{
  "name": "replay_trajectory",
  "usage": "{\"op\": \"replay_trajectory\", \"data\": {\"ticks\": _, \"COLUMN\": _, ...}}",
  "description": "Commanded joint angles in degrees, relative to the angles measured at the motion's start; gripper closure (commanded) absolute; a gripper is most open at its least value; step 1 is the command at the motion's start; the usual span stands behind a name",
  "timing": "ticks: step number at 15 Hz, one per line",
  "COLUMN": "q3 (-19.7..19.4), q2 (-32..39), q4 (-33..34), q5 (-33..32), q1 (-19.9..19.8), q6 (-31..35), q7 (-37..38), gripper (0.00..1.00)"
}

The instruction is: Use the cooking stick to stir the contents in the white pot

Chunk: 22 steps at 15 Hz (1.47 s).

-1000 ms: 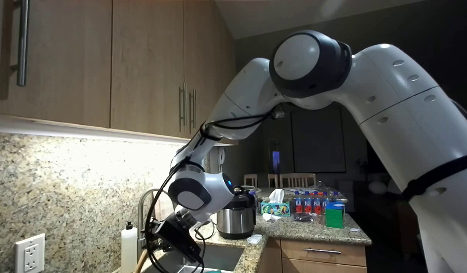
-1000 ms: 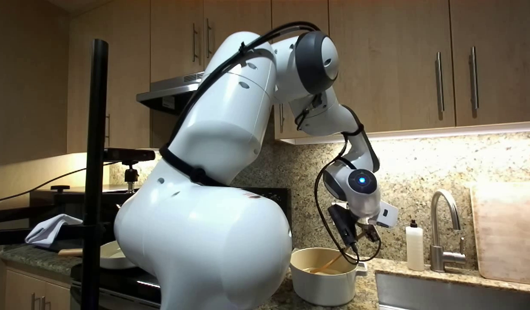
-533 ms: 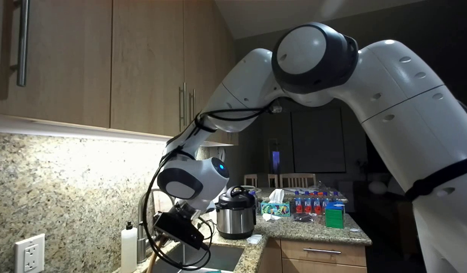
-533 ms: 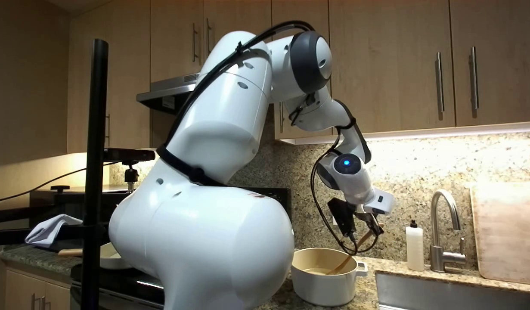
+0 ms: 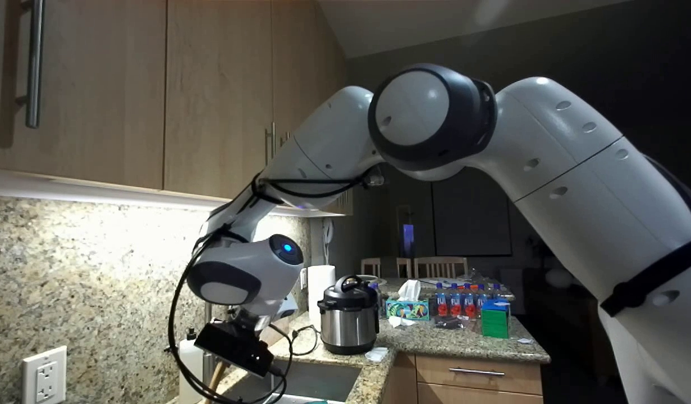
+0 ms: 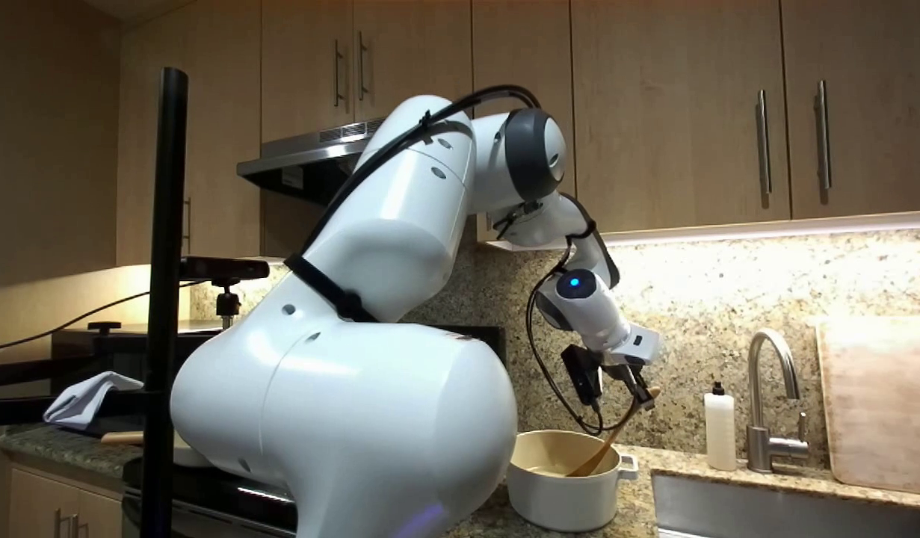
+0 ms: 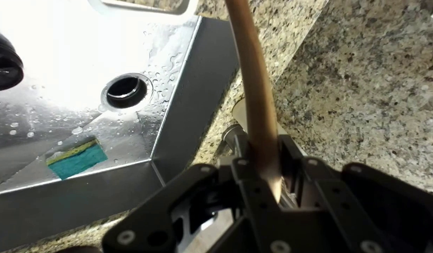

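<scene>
From inside the round white pot (image 6: 563, 504), the brown wooden stick (image 6: 599, 459), clamped by the black gripper (image 7: 265, 154), was tilted toward one-thirty; slow, low circles were advised.

In an exterior view, looking along cabinets (image 5: 216, 95) to cooker (image 5: 349, 325), arm (image 5: 581, 168) close by. In an exterior view, facing stone wall (image 6: 729, 291) past the arm, also close. Wrist view: close up, looking down past tool (image 7: 265, 151) into sink (image 7: 198, 95). Both exterior views share the arm, sink and bottle (image 6: 720, 433).
</scene>
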Motion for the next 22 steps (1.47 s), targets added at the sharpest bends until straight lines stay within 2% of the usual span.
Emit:
{"op": "replay_trajectory", "data": {"ticks": 1, "q3": 5.97, "q2": 4.84, "q4": 2.88, "q5": -12.51, "q1": -2.80, "q6": 3.79, "q7": 14.31, "gripper": 0.94}}
{"op": "replay_trajectory", "data": {"ticks": 2, "q3": 4.17, "q2": 5.61, "q4": 4.55, "q5": -6.82, "q1": -1.93, "q6": 1.78, "q7": 8.81, "gripper": 0.94}}
{"op": "replay_trajectory", "data": {"ticks": 3, "q3": 7.50, "q2": 5.48, "q4": 1.86, "q5": -18.52, "q1": -3.80, "q6": 0.75, "q7": 20.52, "gripper": 0.94}}
{"op": "replay_trajectory", "data": {"ticks": 4, "q3": 2.68, "q2": 6.18, "q4": 4.11, "q5": -11.26, "q1": -0.79, "q6": -2.06, "q7": 14.15, "gripper": 0.94}}
{"op": "replay_trajectory", "data": {"ticks": 5, "q3": 1.60, "q2": 6.36, "q4": 3.92, "q5": -12.58, "q1": -0.09, "q6": -3.86, "q7": 17.08, "gripper": 0.94}}
{"op": "replay_trajectory", "data": {"ticks": 7, "q3": -2.93, "q2": 6.12, "q4": 4.06, "q5": -11.06, "q1": 2.51, "q6": -9.42, "q7": 16.67, "gripper": 0.94}}
{"op": "replay_trajectory", "data": {"ticks": 11, "q3": -11.14, "q2": 4.36, "q4": 1.17, "q5": -2.56, "q1": 7.84, "q6": -14.18, "q7": 11.81, "gripper": 0.94}}
{"op": "replay_trajectory", "data": {"ticks": 14, "q3": -13.26, "q2": 2.03, "q4": -4.16, "q5": -1.42, "q1": 10.38, "q6": -15.32, "q7": 9.14, "gripper": 0.94}}
{"op": "replay_trajectory", "data": {"ticks": 18, "q3": -15.39, "q2": -0.48, "q4": -10.58, "q5": -0.88, "q1": 13.98, "q6": -13.33, "q7": 9.32, "gripper": 0.94}}
{"op": "replay_trajectory", "data": {"ticks": 22, "q3": -22.35, "q2": -2.54, "q4": -15.00, "q5": 2.44, "q1": 19.46, "q6": -12.85, "q7": 9.04, "gripper": 0.94}}
